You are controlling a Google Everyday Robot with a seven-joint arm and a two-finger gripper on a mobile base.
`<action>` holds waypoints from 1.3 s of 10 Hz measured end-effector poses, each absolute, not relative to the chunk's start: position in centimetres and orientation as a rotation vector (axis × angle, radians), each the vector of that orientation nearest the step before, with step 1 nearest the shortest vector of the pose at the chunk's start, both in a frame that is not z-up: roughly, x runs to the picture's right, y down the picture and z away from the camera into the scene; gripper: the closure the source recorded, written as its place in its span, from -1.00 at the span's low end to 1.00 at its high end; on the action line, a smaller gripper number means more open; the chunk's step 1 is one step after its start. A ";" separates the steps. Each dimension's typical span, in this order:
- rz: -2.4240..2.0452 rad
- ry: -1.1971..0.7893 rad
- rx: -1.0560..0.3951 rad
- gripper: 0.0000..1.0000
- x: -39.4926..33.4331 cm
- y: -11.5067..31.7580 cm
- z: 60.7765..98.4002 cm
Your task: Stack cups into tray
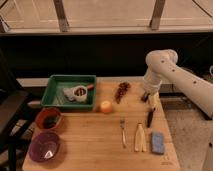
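A green tray [54,91] sits at the table's back left. Inside it lie the cups: a white cup with a dark inside and a reddish side part [81,91], resting on a paler bluish-white cup [69,94]. My gripper [148,97] hangs at the right edge of the table, far from the tray, high above a dark knife-like utensil [150,116]. The white arm [170,70] comes in from the right.
An orange-brown bowl [48,119] and a purple bowl [45,147] stand at front left. An orange fruit [105,106], a dark red bunch [121,91], a fork [123,132], a pale utensil [139,136] and a blue sponge [158,142] lie on the wooden table [95,145].
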State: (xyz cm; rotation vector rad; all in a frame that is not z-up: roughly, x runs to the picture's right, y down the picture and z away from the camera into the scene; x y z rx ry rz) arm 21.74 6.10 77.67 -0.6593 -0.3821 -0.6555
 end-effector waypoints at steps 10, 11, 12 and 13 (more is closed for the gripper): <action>-0.703 -0.384 -0.647 -0.58 21.4 5.2 77.6; -0.753 -0.395 -0.630 -0.58 20.5 3.7 77.5; -0.807 -0.405 -0.616 -0.58 19.2 2.3 77.3; -0.852 -0.412 -0.605 -0.58 17.9 1.6 77.2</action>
